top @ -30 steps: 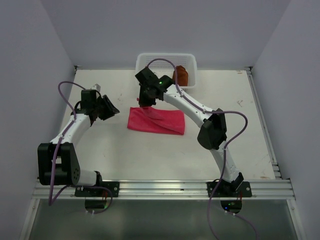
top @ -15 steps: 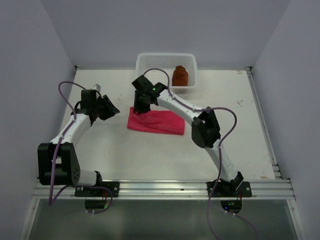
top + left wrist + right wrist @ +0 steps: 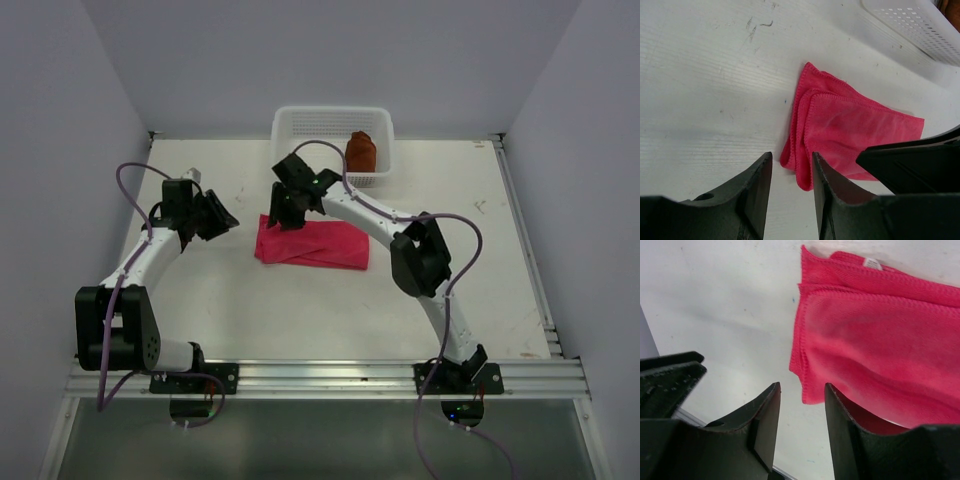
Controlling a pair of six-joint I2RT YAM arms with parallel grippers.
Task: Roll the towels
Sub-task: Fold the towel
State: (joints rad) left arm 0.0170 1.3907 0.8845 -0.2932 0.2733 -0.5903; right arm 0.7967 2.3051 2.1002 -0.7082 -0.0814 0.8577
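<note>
The left gripper (image 3: 222, 216) hovers over the table (image 3: 200, 290), just left of the pink towel (image 3: 325, 246), its jaws narrowly parted and holding nothing. The pink towel lies folded flat mid-table. The right gripper (image 3: 802, 388) hangs above the towel's left edge, jaws parted and empty. At the back, the basket (image 3: 300, 116) holds the brown towel (image 3: 361, 152) at its right end, apparently bundled up.

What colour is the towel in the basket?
Rust-brown towel, in the white basket; clearest in the top view.
</note>
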